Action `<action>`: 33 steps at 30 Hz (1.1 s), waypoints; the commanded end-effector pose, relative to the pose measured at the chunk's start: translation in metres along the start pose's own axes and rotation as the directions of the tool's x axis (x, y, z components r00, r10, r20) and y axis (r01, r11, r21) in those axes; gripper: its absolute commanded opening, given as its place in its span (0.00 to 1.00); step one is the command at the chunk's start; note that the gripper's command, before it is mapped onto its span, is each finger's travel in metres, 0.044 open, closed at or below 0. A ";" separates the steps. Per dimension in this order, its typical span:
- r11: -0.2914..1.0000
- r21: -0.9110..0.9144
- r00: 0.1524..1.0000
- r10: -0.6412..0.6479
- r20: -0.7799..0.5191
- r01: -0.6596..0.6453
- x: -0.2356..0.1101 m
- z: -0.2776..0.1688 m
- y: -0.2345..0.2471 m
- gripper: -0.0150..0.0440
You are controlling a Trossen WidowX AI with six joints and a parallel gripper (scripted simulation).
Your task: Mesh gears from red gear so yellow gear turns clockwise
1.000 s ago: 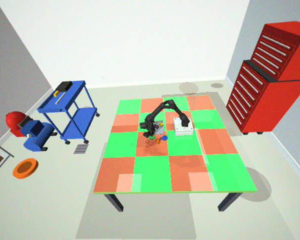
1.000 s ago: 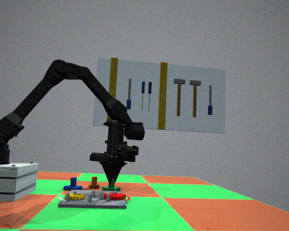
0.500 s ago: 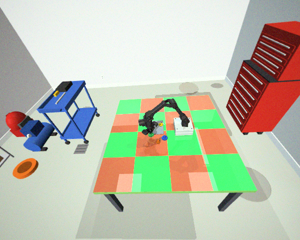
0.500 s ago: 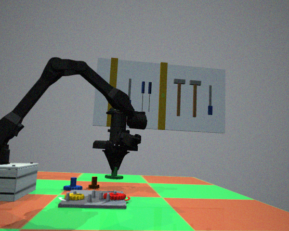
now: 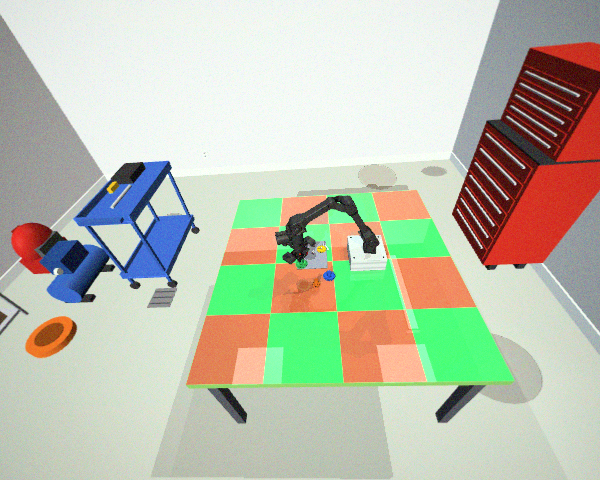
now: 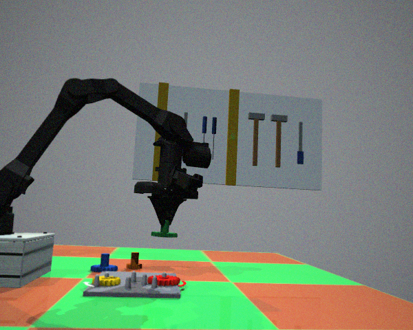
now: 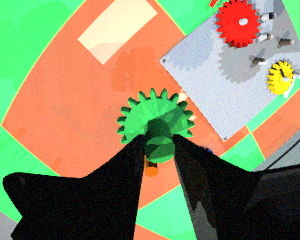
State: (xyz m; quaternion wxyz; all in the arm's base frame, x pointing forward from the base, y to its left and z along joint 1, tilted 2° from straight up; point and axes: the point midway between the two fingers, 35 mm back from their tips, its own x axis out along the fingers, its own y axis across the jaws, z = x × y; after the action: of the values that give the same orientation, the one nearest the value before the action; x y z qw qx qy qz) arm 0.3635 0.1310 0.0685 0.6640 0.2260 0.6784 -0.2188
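Note:
My gripper (image 6: 166,224) (image 7: 158,140) is shut on the upright handle of the green gear (image 6: 164,234) (image 7: 152,115) (image 5: 301,264), which hangs level, well above the table. The grey board (image 6: 131,293) (image 7: 192,75) (image 5: 318,264) bears the red gear (image 6: 164,280) (image 7: 238,23) and the yellow gear (image 6: 109,280) (image 7: 280,79) (image 5: 321,249), with several empty pegs around and between them. The blue gear (image 5: 329,275) (image 6: 104,267) and the smaller orange gear (image 5: 316,282) (image 6: 134,265) stand on the table. In the wrist view the orange gear's handle (image 7: 151,169) shows below the green gear; its teeth are hidden.
The white arm base box (image 5: 366,260) (image 6: 21,259) stands beside the board, on the yellow gear's side. The red arrow (image 6: 183,283) and the white arrow (image 6: 88,284) lie beside their gears. The table (image 5: 303,343) is chequered green and orange.

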 end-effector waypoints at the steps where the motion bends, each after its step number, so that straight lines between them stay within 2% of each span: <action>1: 1.000 -0.006 1.000 0.015 0.007 -0.015 -0.018 0.000 0.000 0.25; 13: 1.000 -0.006 1.000 0.015 0.007 -0.015 -0.053 -0.003 -0.006 0.25; 33: 1.000 -0.006 1.000 0.013 0.009 -0.013 -0.035 0.020 -0.034 0.25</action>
State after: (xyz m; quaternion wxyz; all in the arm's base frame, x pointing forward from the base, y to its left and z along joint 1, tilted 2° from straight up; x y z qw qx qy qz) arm 0.3605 0.0983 0.1033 0.6656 0.2271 0.6768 -0.2175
